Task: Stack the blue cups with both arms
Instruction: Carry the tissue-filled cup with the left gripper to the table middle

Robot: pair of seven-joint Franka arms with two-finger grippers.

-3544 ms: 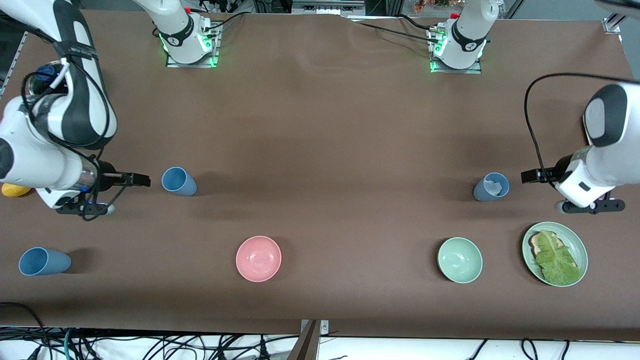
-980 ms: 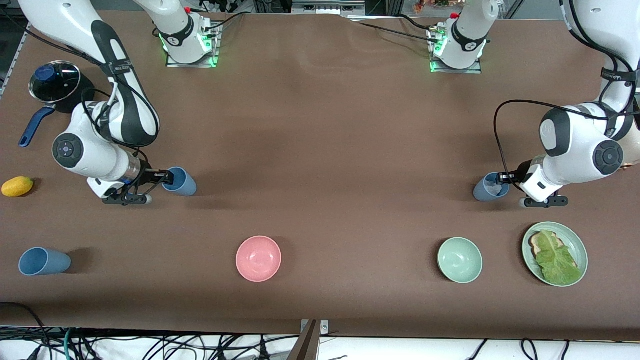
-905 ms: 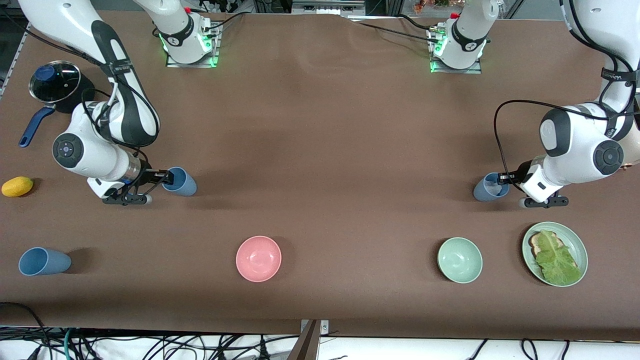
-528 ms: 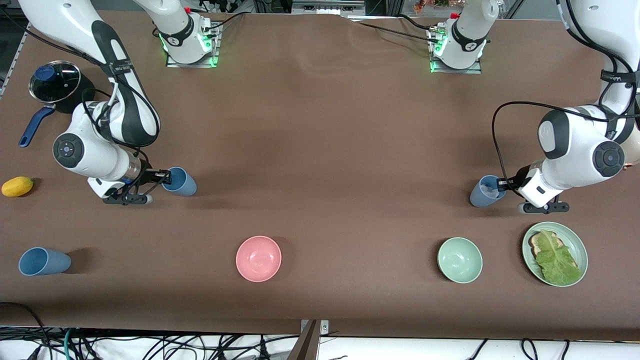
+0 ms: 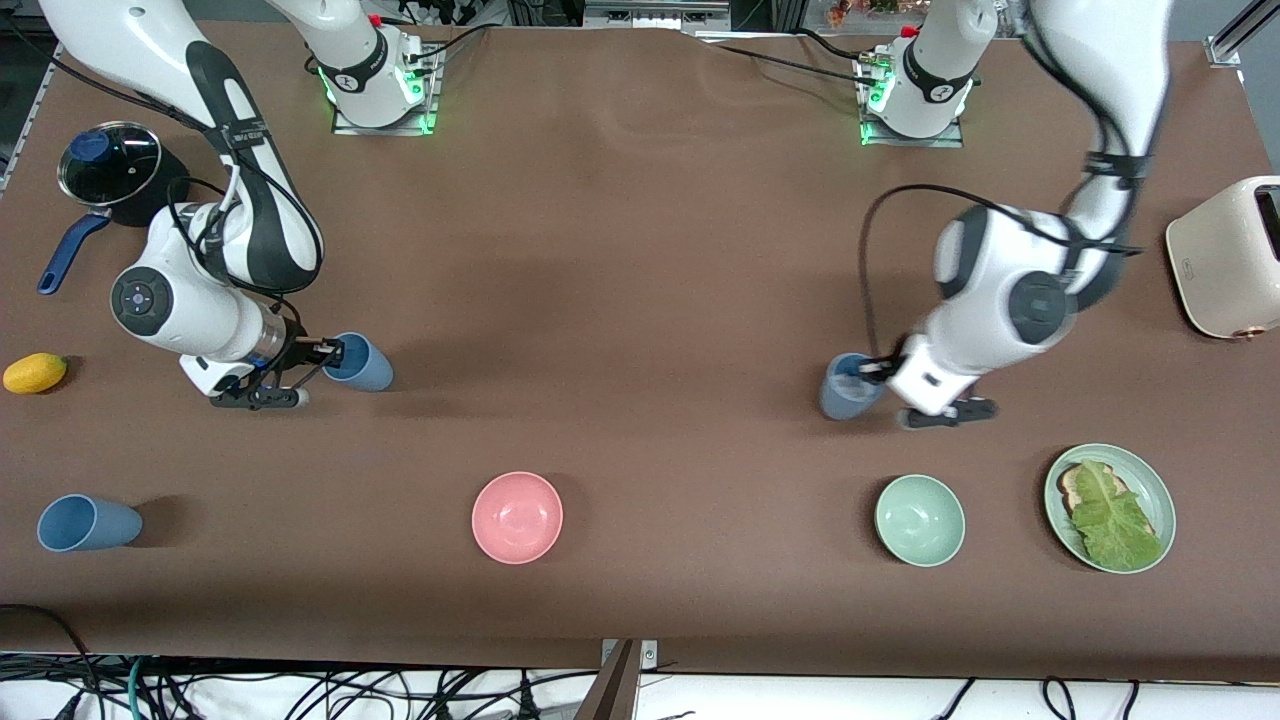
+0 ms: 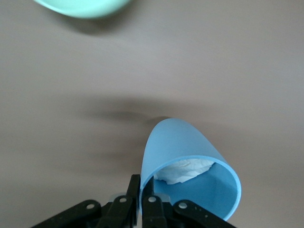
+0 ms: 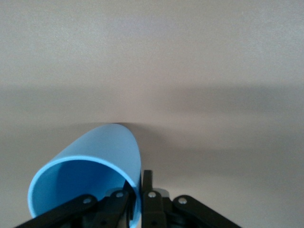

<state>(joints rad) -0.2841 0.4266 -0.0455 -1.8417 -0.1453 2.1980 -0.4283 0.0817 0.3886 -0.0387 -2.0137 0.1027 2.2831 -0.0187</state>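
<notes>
tabletop (image 5: 640,250): brown mat, both arms at work.
near row: third matte dusty-blue tumbler (image 5: 85,523) untouched, toward right arm's end.
left end effector (image 5: 872,370): pinched shut on rim wall of dusty-blue tumbler with white wad inside (image 5: 845,388); probably carrying it to stack.
right end effector (image 5: 322,352): clamped on rim of plain dusty-blue tumbler (image 5: 360,363), tumbler on tabletop.

The brown counter (image 5: 640,250) carries a pink bowl (image 5: 517,517), a green bowl (image 5: 920,520), a green plate (image 5: 1158,490) with lettuce, a blue cup (image 5: 85,523), a lemon (image 5: 34,372), a lidded pot (image 5: 110,170) and a cream toaster (image 5: 1225,255).
</notes>
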